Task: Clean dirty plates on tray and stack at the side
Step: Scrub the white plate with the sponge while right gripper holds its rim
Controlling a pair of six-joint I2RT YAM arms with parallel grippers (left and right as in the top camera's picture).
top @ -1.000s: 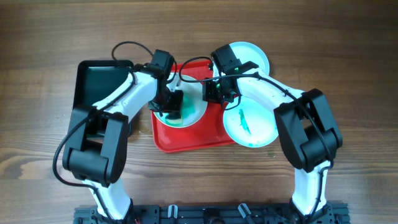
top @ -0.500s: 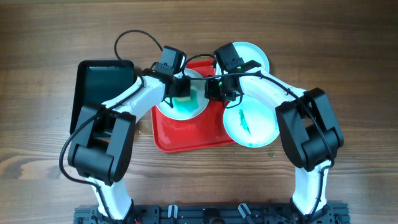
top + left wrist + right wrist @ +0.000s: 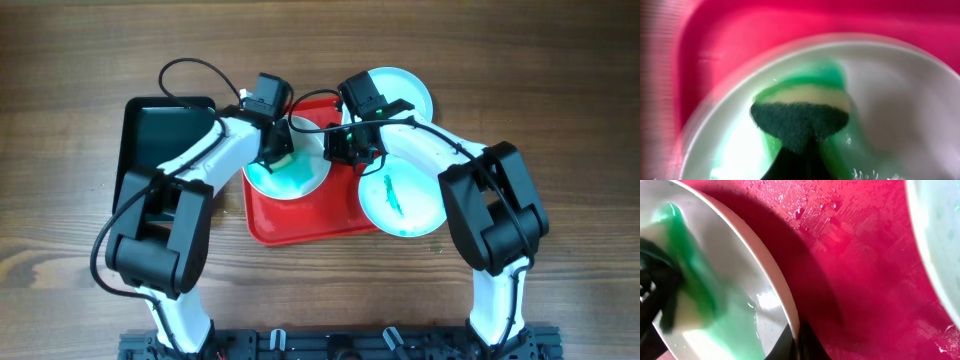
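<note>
A white plate (image 3: 300, 180) smeared teal-green lies on the left of the red tray (image 3: 300, 225). My left gripper (image 3: 277, 155) is shut on a green and yellow sponge (image 3: 800, 112) that presses on this plate (image 3: 900, 100). My right gripper (image 3: 347, 152) is shut on the plate's right rim (image 3: 775, 280). A pale turquoise plate (image 3: 402, 200) with a green smear lies half on the tray's right end. Another turquoise plate (image 3: 405, 90) lies on the table behind the tray, partly hidden by the right arm.
A black tray (image 3: 160, 145) lies on the wooden table left of the red tray. Cables loop above both arms near the table's far side. Water drops lie on the red tray floor (image 3: 840, 225).
My left gripper with the sponge has moved over the white plate, from its front to its upper left part. The right gripper has stayed on the rim.
</note>
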